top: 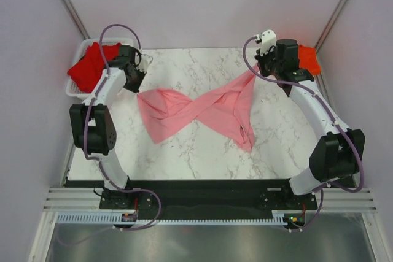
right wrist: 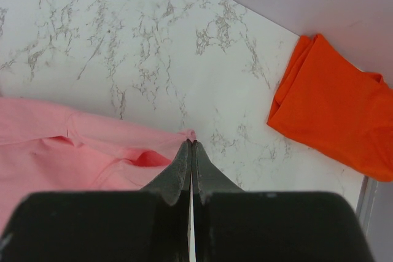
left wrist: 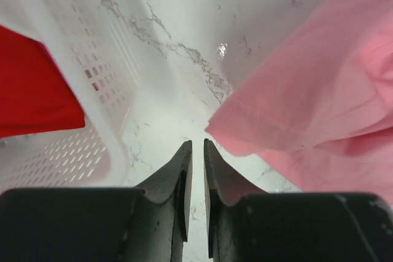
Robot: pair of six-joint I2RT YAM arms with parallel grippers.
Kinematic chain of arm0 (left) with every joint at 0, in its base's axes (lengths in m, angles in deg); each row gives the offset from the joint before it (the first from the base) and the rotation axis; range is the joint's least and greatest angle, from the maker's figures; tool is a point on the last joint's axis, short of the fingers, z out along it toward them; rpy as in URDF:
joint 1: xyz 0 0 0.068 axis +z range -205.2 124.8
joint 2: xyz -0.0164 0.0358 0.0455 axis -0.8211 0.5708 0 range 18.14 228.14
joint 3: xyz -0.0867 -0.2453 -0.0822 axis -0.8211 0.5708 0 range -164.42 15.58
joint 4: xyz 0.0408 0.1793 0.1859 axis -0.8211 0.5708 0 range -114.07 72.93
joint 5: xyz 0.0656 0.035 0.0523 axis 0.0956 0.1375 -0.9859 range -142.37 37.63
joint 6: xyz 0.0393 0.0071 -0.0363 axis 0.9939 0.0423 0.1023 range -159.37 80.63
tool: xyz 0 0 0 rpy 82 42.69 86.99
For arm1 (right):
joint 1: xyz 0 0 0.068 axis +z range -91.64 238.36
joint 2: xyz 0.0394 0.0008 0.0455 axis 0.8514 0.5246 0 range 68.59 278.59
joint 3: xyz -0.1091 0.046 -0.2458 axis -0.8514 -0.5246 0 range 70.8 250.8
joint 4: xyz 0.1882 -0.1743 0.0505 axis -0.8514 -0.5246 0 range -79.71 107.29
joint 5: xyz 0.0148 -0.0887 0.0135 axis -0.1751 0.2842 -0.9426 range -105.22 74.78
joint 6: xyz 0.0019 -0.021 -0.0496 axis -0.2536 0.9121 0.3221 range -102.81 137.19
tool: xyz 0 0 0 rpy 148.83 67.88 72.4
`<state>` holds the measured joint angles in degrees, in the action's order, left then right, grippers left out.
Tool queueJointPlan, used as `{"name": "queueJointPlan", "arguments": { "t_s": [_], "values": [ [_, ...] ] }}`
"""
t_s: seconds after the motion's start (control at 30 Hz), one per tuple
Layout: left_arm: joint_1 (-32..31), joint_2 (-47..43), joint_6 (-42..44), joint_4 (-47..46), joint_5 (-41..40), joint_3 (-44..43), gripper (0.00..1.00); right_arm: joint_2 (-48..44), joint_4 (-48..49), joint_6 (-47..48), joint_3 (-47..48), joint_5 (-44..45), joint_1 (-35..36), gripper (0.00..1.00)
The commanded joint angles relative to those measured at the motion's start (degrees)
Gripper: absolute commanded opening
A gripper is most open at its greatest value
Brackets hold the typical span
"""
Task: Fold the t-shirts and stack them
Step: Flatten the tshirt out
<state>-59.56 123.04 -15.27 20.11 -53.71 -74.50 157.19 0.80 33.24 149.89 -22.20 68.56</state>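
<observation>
1. The pink shirt (top: 202,111) lies twisted across the middle of the marble worktop (top: 184,151).
2. The right claw (right wrist: 191,146) is clenched on a corner of the pink shirt.
3. The left claw (left wrist: 196,145) is nearly closed, grasping nothing, just beside the shirt's hem.
4. The red shirt (top: 92,65) is in the white basket (top: 75,90); the orange shirt (right wrist: 334,115) lies folded at the far right corner.

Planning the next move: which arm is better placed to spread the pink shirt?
Right, probably. Its claw is shut on a corner of the pink shirt, so it can pull at once. The left claw sits nearly closed and empty beside the shirt's edge, near the basket.
</observation>
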Motion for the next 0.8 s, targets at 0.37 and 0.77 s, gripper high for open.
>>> {"name": "queueJointPlan", "arguments": {
  "t_s": [0.37, 0.77],
  "values": [
    [-10.8, -1.4, 10.6, 1.3, 7.2, 5.1, 0.34, 0.6, 0.9, -0.1, 1.8, -0.4, 0.0, 0.0],
    [-14.6, 10.2, 6.0, 5.6, 4.7, -0.2, 0.38, 1.7, 0.1, 0.4, 2.6, -0.8, 0.0, 0.0]
  ]
}}
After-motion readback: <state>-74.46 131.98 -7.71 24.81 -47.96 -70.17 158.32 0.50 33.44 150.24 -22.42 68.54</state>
